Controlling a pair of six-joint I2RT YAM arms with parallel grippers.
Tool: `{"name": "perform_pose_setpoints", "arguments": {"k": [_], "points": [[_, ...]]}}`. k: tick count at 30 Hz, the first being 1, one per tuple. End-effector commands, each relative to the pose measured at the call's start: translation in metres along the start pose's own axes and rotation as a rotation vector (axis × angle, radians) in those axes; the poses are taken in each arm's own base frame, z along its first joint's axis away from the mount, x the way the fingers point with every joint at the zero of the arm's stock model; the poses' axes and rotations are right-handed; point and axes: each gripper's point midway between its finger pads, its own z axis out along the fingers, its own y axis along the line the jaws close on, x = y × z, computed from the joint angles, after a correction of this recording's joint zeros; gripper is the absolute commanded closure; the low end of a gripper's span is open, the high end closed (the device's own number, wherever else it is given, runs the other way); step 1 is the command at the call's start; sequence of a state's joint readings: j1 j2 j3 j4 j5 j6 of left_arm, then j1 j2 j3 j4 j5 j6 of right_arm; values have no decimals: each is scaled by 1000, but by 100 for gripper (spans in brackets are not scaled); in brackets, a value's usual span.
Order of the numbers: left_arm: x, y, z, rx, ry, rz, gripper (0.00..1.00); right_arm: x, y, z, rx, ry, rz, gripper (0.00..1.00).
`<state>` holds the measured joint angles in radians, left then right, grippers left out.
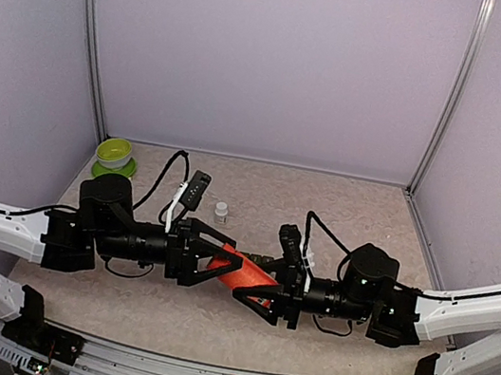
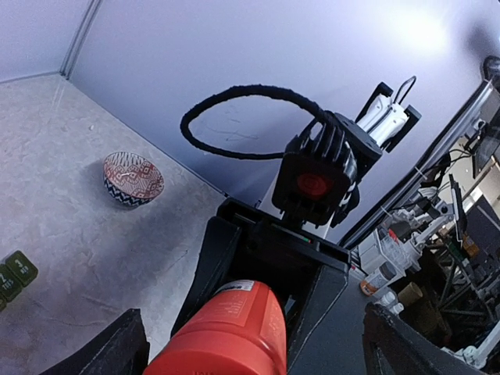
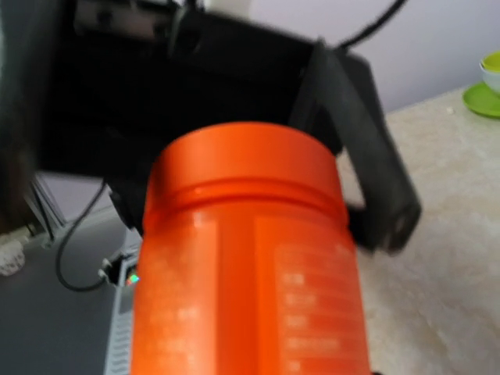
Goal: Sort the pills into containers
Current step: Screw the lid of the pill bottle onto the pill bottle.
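Observation:
An orange pill bottle (image 1: 238, 270) hangs tilted above the table between my two arms. My right gripper (image 1: 259, 291) is shut on its body; in the right wrist view the bottle (image 3: 246, 258) fills the frame and hides my own fingers. My left gripper (image 1: 217, 259) is open around the bottle's other end. In the left wrist view its fingers (image 2: 117, 350) stand far apart, clear of the bottle (image 2: 226, 328). The dark green containers (image 2: 16, 273) show at the left edge of that view. No pills show.
A lime-green bowl (image 1: 114, 153) on a green saucer stands at the back left. A small white bottle (image 1: 221, 210) stands behind the grippers. A red and blue patterned bowl (image 2: 133, 178) sits on the table near the right wall.

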<state>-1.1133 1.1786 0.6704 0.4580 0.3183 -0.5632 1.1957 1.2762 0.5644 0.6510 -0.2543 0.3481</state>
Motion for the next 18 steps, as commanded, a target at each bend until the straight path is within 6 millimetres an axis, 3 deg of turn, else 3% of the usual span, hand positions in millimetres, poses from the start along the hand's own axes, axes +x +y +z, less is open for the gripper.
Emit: {"name": "perform_pose_setpoints", "arguments": {"k": [1,6,11,18], "points": [[-18,-2,-8,-17,-63,-45,4,-11,1,-3,23,-6,-72,76],[-24,7,-15,-57,-71,-152,1,-11,-4,-11,68,7,-164,76],[-10,26,-11,-152,-4,-251,2,-15,-8,-16,103,3,-232,76],[2,38,-5,-179,43,-310,6,-9,-14,-15,129,32,-269,76]]}}
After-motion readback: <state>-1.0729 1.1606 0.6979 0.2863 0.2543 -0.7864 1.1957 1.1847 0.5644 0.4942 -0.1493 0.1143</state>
